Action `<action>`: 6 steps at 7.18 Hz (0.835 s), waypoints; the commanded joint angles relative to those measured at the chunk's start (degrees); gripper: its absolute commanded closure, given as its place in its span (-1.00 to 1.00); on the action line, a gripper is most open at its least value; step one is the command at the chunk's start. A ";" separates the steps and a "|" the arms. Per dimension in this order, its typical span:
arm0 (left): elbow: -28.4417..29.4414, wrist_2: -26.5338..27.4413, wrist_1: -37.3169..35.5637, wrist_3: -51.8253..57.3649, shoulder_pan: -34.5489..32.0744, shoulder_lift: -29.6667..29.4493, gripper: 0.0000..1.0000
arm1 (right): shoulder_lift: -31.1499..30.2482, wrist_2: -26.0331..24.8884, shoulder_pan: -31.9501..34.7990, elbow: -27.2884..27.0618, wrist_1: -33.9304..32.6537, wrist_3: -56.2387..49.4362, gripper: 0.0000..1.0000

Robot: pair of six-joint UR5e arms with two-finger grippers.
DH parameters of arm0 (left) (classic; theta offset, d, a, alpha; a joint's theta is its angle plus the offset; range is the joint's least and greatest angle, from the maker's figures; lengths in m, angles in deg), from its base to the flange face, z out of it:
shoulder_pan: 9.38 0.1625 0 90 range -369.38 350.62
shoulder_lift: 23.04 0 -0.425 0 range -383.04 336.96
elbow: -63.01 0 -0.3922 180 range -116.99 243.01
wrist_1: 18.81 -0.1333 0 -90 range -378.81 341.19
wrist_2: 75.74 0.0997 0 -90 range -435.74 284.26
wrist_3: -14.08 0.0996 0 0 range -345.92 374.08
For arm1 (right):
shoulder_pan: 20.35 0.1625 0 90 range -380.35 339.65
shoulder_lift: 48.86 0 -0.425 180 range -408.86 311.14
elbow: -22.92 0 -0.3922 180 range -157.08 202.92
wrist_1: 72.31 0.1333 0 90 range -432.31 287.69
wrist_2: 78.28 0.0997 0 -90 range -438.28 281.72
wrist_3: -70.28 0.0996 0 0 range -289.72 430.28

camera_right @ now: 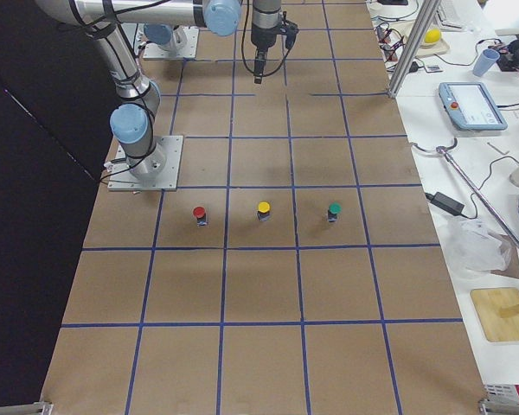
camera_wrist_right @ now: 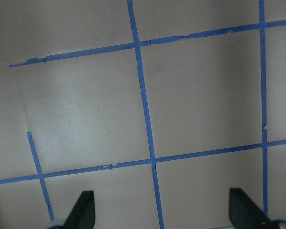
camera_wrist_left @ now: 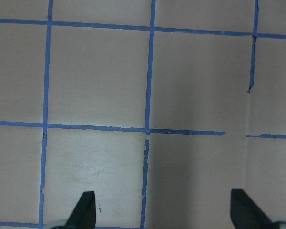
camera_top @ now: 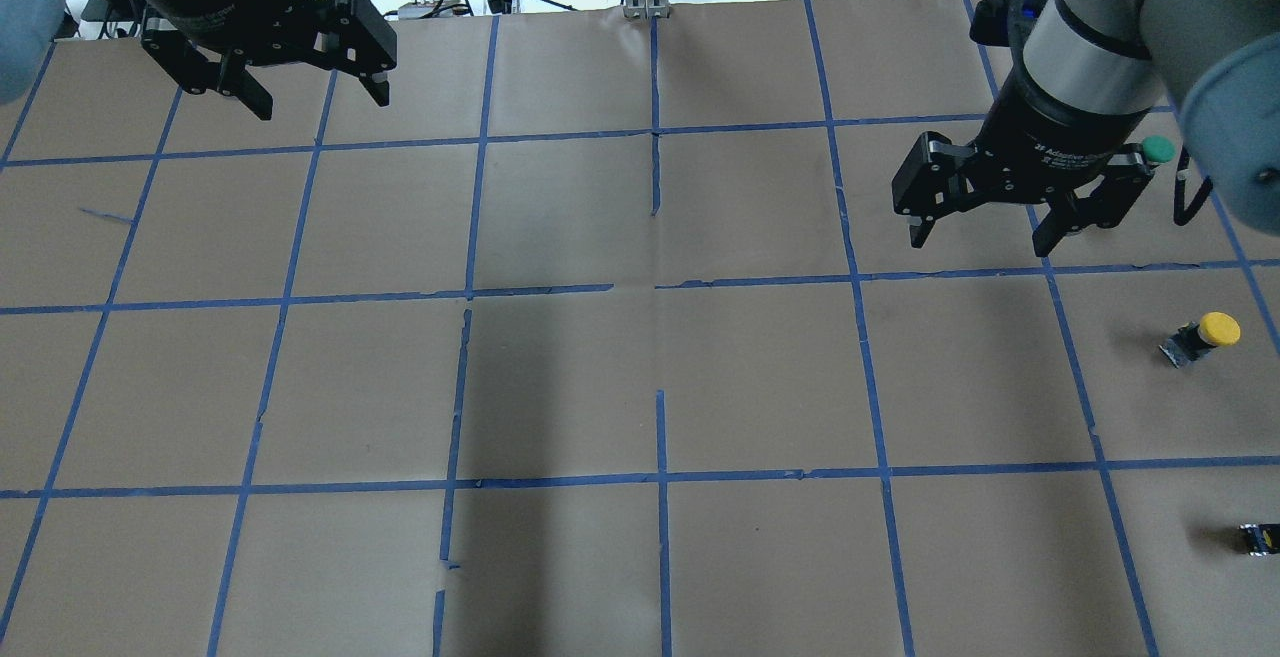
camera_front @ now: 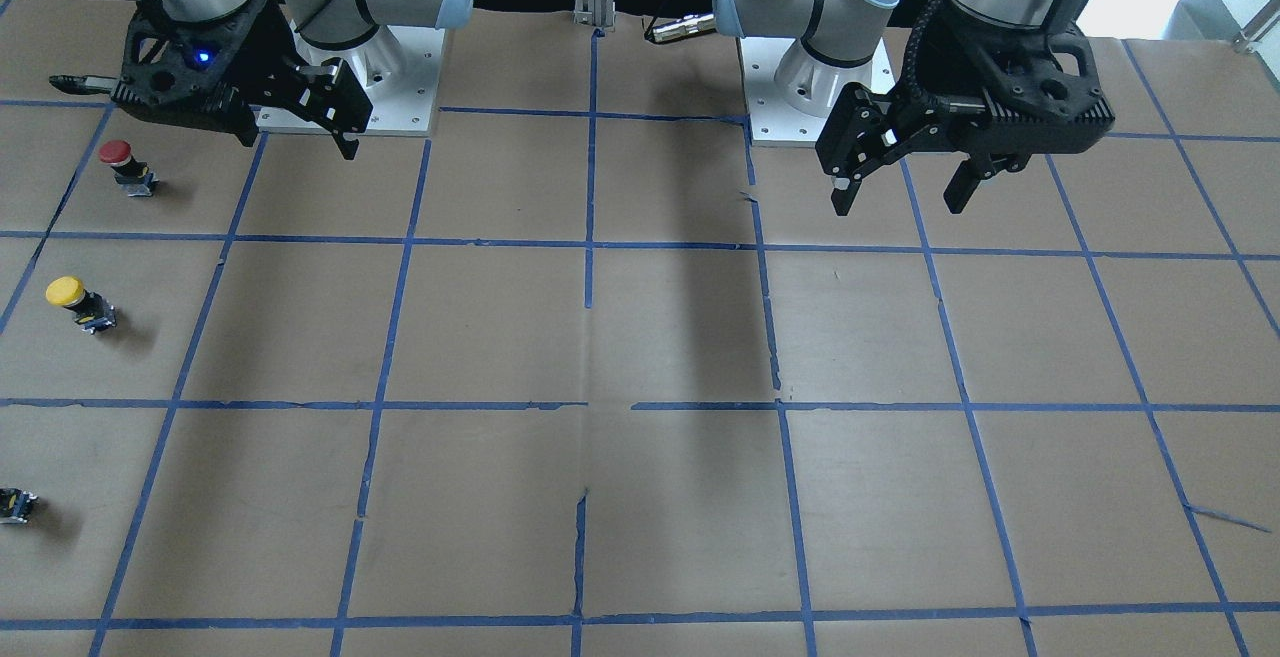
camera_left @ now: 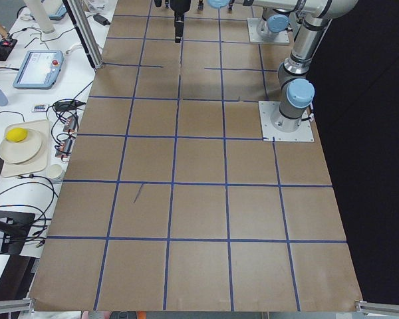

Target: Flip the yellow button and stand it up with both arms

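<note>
**Yellow button** (camera_top: 1205, 335). It sits at the far right end of the desk (camera_top: 560, 387), in the middle of a row of three, in its own taped square. It reads as standing on its dark body with the cap up, so its long axis is near vertical. Treat that as a judgement, since each view leans it a different way.

**Right gripper** (camera_top: 985, 237). The fingers (camera_top: 910, 217) are spread wide and hold nothing, hanging above the desk. The button lies out to their right and lower, well apart. In the right-end view gripper and button fall in the same column of squares. This is the nearer arm, so you would likely lead with it.

**Left gripper** (camera_top: 320, 102). Its fingers are likewise apart and empty, over the opposite end of the desk and well away from the button. It probably serves only as the second hold in the flip.

**Neighbours.**
- The red button (camera_front: 117, 159) is in the adjoining square on the robot's side.
- The green button (camera_top: 1158, 149) is in the adjoining square on the far side, partly behind the right gripper's body in the overhead view.

**Obstructions.** Nothing visible lies between the right fingers and the yellow cap. Neither wrist view shows the button, only blue tape (camera_wrist_left: 150, 71) on paper.
</note>
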 commanded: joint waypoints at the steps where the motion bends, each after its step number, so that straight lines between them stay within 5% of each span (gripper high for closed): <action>1: -0.09 0.00 0.04 0.00 -0.09 0.00 -1.00 | -0.44 -0.51 1.97 -0.28 0.15 -0.01 -0.99; 6: 0.00 0.00 -0.05 0.00 0.00 0.00 -1.00 | -0.44 -0.61 1.81 -0.20 0.06 -0.44 -0.99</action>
